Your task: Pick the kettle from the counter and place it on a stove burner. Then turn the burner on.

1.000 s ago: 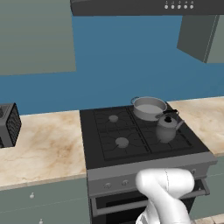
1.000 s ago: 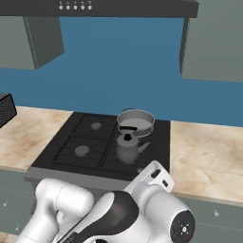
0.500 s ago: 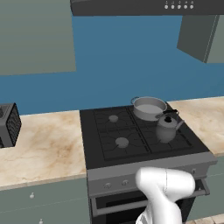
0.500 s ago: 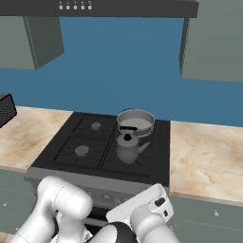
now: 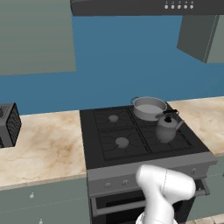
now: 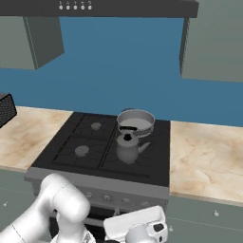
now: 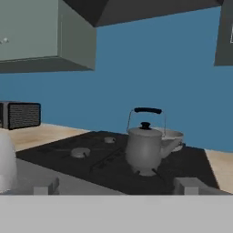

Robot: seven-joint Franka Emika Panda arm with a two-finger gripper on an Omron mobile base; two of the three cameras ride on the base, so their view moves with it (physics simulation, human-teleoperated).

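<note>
Kettle stood upright on the stove's front right burner, spout toward the right edge, handle arched over the lid knob. Just behind it, on the rear right burner, sat the silver pot; the two looked near or touching, and I could not tell which. The two left burners were bare. The countertop flanked the stove on both sides, with a dark slatted appliance at its far left edge.

The placing step looked done, judged from how the kettle sat square on the grate. Step in hand: turning the burner on.

The hand sat low in front of the stove, about level with its front edge; the hand view looked across the cooktop at the kettle. It held nothing that I could see. Its two tips stood wide apart at the bottom of that view, so I read the fingers as spread.

Next move, as judged: bring the hand to the knob row on the stove's front panel, pick the knob matching the front right burner, close on it and rotate. Which knob maps to that burner could not be told from here.
</note>
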